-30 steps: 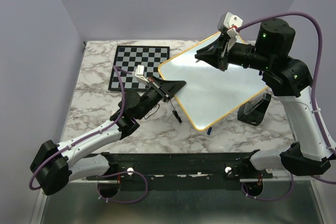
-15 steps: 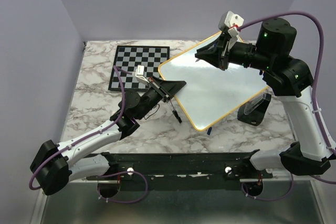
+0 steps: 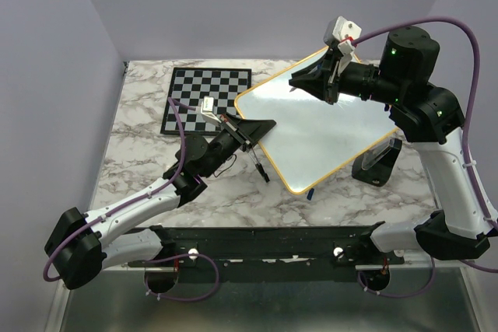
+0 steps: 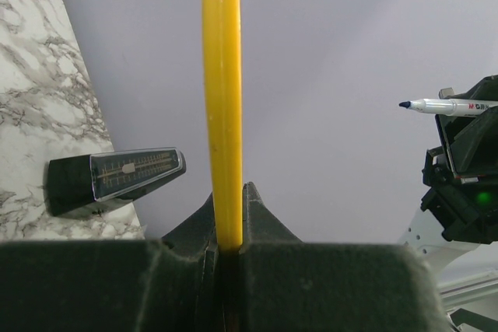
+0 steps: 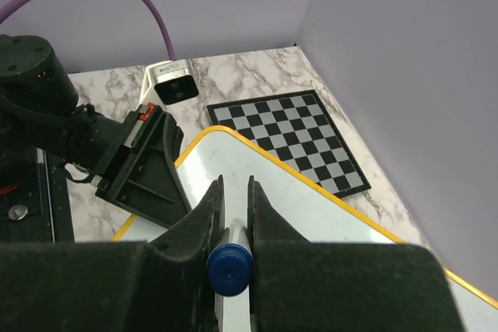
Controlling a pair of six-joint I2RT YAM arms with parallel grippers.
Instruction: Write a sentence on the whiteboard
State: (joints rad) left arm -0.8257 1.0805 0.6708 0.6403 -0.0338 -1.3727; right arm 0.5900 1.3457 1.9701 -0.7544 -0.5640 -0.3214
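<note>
The whiteboard (image 3: 319,126), white with a thin yellow frame, is held askew above the marble table, right of centre. No sentence is in view on its white surface. My left gripper (image 3: 268,124) is shut on the board's left edge; in the left wrist view the yellow frame (image 4: 222,99) runs straight up from between the jaws. My right gripper (image 3: 296,82) hovers over the board's far left corner, shut on a white marker (image 5: 229,268) with a blue end. The marker's dark tip (image 4: 405,104) points left, in the air.
A black-and-white chessboard (image 3: 206,99) lies at the back left, lower than the whiteboard's corner. A black wedge-shaped stand (image 3: 377,162) sits by the board's right side. A thin black pen-like piece (image 3: 261,170) lies beside the board's left edge. Purple walls enclose the table.
</note>
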